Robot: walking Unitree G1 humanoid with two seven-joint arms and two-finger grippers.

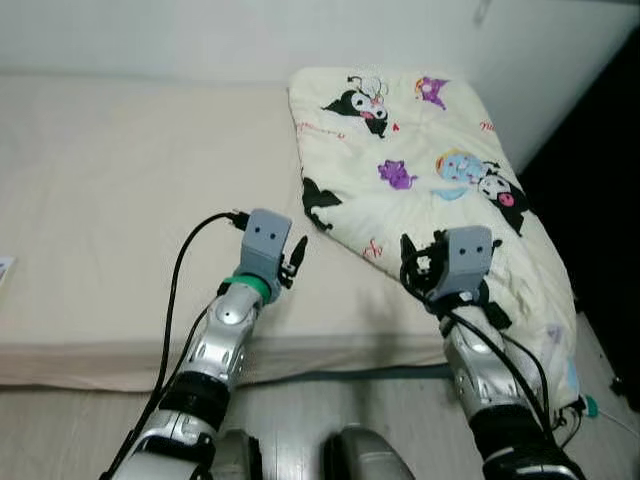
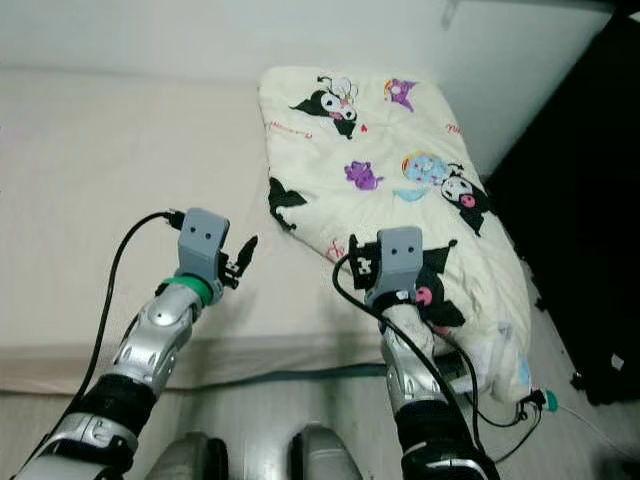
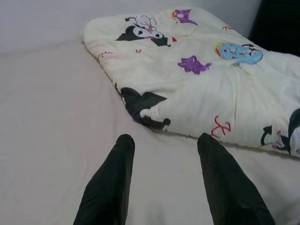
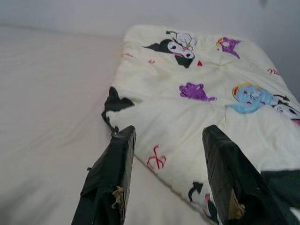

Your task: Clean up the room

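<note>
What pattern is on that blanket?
The blanket is cream with black, purple and blue cartoon characters, clearest in the left eye view.

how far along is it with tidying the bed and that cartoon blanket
Not done yet: the cartoon blanket lies folded on the right side of the bed, one end hanging over the edge. In hand: nothing; the left claw hovers open over bare sheet, and the right claw is open above the blanket's near edge. Left: likely squaring up the overhanging end.

Beige bed (image 1: 110,190) spans scene; folded cartoon-print quilt (image 1: 430,170) lies on right side, near corner overhanging edge.
</note>
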